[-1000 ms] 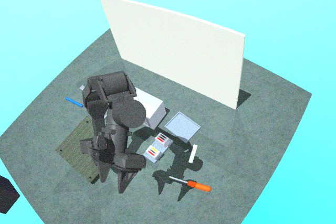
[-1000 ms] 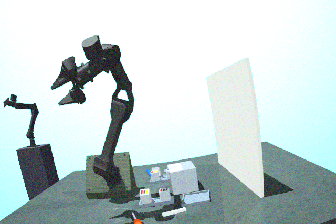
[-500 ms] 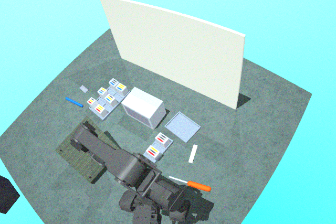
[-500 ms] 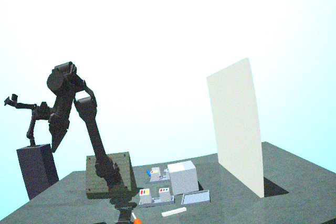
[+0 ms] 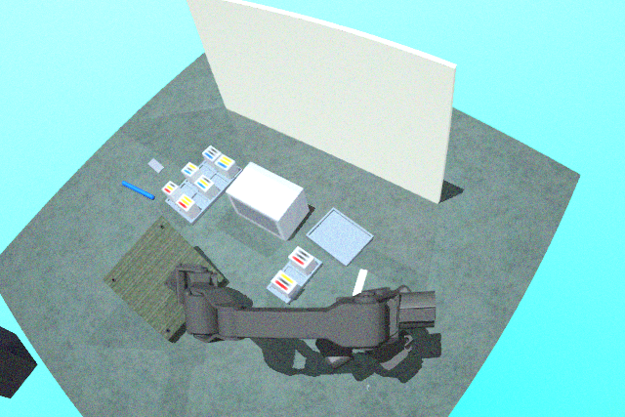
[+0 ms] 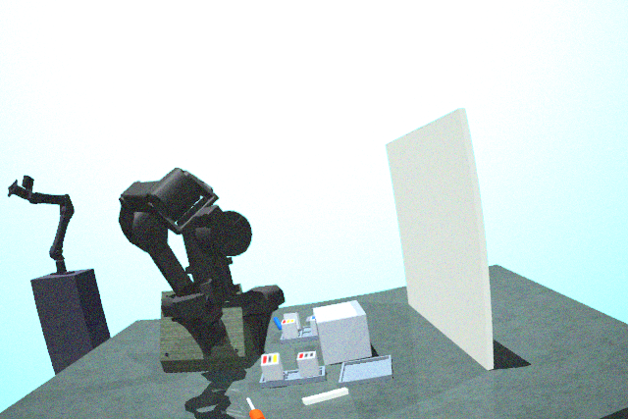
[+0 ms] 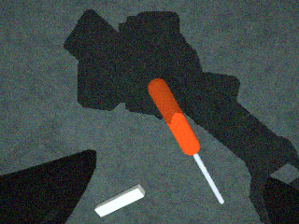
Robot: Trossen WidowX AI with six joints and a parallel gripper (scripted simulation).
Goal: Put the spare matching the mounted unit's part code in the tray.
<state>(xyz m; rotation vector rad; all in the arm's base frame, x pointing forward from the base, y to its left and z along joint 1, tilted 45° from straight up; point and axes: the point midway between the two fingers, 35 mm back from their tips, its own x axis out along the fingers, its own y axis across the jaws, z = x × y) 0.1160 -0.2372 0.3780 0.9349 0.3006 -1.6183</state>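
The tray [image 5: 339,236] lies flat on the table [image 5: 494,210], just beside the white mounted unit [image 5: 267,199], between it and a small white bar [image 5: 359,282]. Two spares [image 5: 292,272] stand in a rack near the tray's front corner: one with red and dark stripes [image 5: 301,256], one with yellow and red [image 5: 283,282]. A second rack [image 5: 199,184] on the far side of the unit carries six more spares, so eight in all; which one matches cannot be told, since the unit's back is not shown. A tall cream board [image 5: 328,89] stands upright behind the unit. A blue rod [image 5: 138,190] and a small grey chip [image 5: 155,165] lie near the six-spare rack.

The single arm [image 5: 303,321] reaches from its green base plate [image 5: 145,271] low along the table's front edge, folded sharply over itself in the exterior view, well apart from the tray. The gripper [image 7: 154,187] points down, its fingers spread wide with nothing between them. Below it lies one orange-handled screwdriver [image 7: 174,117] in the arm's shadow, the white bar just beside it
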